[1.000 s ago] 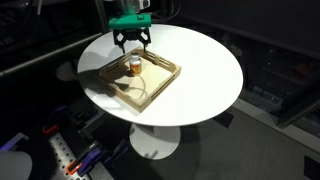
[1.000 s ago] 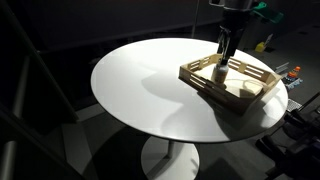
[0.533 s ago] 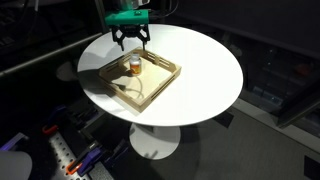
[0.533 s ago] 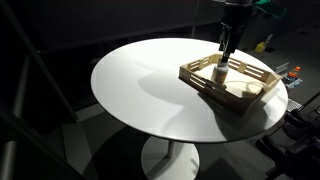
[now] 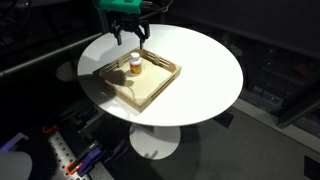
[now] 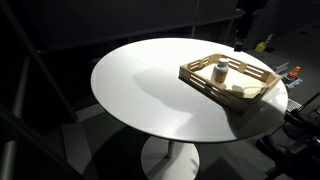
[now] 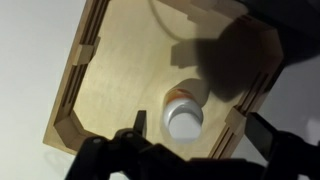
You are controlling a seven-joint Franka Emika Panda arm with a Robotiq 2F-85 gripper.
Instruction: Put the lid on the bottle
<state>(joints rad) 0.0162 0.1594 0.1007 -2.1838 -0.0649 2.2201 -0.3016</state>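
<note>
Moved: gripper stands higher than half a second ago, clear above the bottle it was closely straddling; at the top right of an exterior view only its dark tip shows.
Gripper: jaws spread wide with nothing between them; in the wrist view its black fingers enter from the lower edge on either side of the bottle.
Bottle: small white-and-orange cylinder, upright in the tray, well above frame centre in an exterior view.
Lid: white, round and flat, sitting on the bottle's top.
Tray: pale bare wood, rectangular, low walls with notched corners; rim seen in both exterior views.
Desk: round, smooth, white.
Writing: bottle's side too small and blurred to read.
</note>
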